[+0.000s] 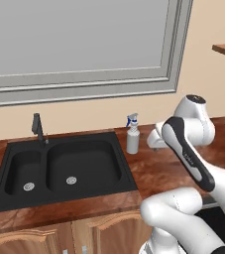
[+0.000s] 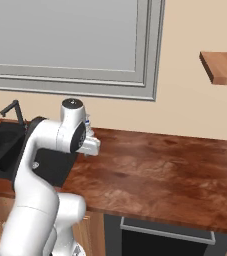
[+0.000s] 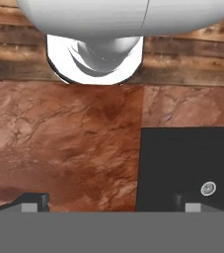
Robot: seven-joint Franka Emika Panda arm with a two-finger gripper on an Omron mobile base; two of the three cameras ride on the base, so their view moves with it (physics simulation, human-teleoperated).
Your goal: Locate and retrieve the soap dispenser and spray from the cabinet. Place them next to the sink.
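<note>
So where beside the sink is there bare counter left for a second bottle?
The wide countertop right of the sink, running under the cabinet, is bare. The narrow strip at the sink's right rim is crowded: the spray stands there, with the arm close beside it. The hand hangs over counter and basin edge.

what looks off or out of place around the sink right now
Nothing stands out. The spray stands upright on the countertop beside the sink, nothing spilled. The gripper hangs open over the counter.
</note>
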